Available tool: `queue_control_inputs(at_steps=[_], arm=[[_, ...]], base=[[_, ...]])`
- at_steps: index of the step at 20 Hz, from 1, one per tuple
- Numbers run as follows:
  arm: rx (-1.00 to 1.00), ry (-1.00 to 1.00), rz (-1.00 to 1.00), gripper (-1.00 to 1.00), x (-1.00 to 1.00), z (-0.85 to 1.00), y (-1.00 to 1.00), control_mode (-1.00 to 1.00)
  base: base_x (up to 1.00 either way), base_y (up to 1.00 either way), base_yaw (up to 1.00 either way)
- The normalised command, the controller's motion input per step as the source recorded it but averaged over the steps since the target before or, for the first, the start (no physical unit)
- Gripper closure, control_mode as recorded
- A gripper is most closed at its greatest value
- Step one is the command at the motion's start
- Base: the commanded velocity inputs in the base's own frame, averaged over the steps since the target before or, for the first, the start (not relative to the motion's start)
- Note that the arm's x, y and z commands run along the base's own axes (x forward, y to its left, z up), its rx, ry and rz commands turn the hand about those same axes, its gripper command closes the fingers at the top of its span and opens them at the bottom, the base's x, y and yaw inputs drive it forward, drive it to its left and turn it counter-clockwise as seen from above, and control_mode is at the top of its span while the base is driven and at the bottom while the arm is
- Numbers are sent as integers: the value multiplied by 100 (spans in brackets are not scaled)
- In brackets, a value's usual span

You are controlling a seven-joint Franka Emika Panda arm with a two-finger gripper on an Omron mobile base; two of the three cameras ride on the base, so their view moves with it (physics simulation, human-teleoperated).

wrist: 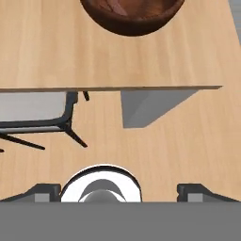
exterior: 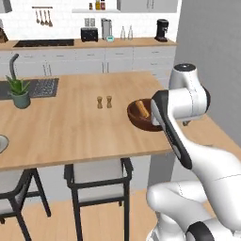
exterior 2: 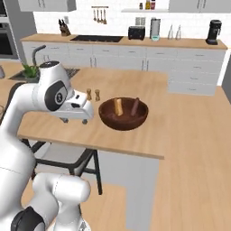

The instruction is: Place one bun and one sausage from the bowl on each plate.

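Note:
The dark reddish-brown bowl [exterior 2: 123, 118] stands near the right end of the wooden island counter [exterior 2: 135, 140]. A pale bun [exterior 2: 118, 107] and a dark sausage [exterior 2: 135, 105] lean inside it. The bowl [exterior: 136, 116] is partly hidden by my arm in the left base view, where the bun [exterior: 143, 109] still peeks out. My gripper [exterior 2: 75, 121] hangs to the left of the bowl over the counter's near edge, fingers pointing down, open and empty. In the hand view the bowl [wrist: 132, 16] sits at the top and the gripper [wrist: 120, 193] at the bottom. The plates are out of view but for one pale rim at the left edge of the left base view.
Two small shakers [exterior: 104, 102] stand mid-counter behind the bowl. A potted plant [exterior: 19, 92] and a sink [exterior: 33, 88] are at the far left. Stools [exterior: 99, 179] stand under the counter's front edge. A pale round rim [exterior: 2, 142] shows at the left edge.

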Motion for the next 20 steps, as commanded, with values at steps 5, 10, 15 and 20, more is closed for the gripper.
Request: queue_control_inputs(at_steps=[5, 10, 15, 20], arm=[[0, 0, 0, -100, 0, 0, 0, 100], [15, 0, 0, -100, 2, 0, 0, -100], [33, 0, 0, -100, 54, -15, 10, -100], [4, -2, -1, -100, 100, -36, 37, -100]], base=[[88, -93, 0], [36, -16, 0], [0, 0, 0], [0, 0, 0]])
